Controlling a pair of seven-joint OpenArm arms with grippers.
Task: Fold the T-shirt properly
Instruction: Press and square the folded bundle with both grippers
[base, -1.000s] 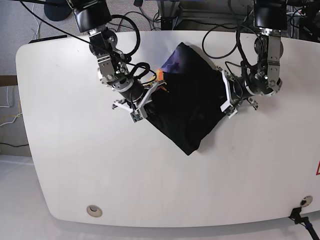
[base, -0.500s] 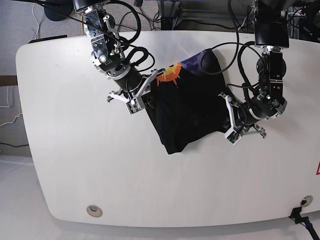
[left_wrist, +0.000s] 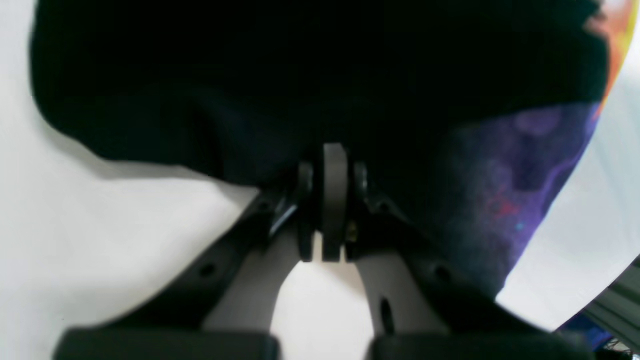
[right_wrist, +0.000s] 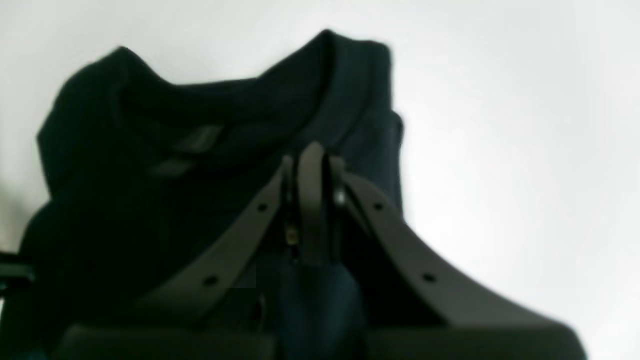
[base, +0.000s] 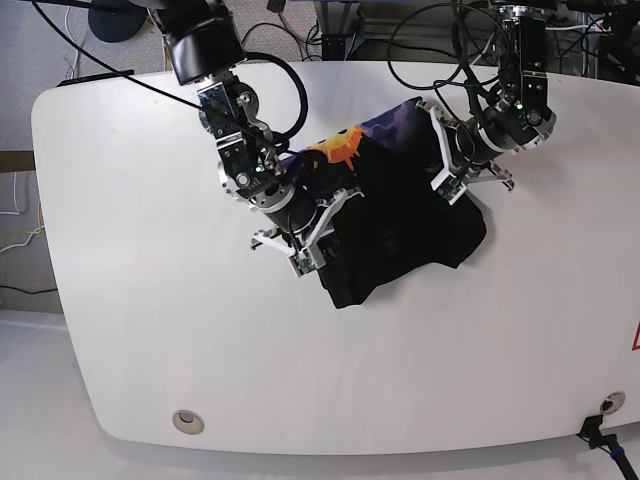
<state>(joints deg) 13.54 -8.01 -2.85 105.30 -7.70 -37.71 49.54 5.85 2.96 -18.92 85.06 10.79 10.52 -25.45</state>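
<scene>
The black T-shirt (base: 400, 225) lies bunched on the white table (base: 150, 320), with its orange sun (base: 340, 150) and purple print (base: 390, 125) showing at its far edge. My right gripper (base: 310, 238) is shut above the shirt's near left edge. In the right wrist view the gripper (right_wrist: 312, 155) is above black cloth below the collar (right_wrist: 240, 100) and neck tag (right_wrist: 195, 142). My left gripper (base: 447, 165) is shut above the shirt's far right edge. In the left wrist view the gripper (left_wrist: 334, 155) is above black cloth beside the purple print (left_wrist: 525, 190).
Cables and dark equipment (base: 340, 30) crowd the table's back edge. A round insert (base: 187, 421) sits near the front left edge. A black connector (base: 598, 432) is at the front right corner. A red mark (base: 635, 338) is at the right edge.
My left gripper has moved toward the table's back without the shirt. My right gripper has moved forward and right without the shirt. The shirt has bunched up.
</scene>
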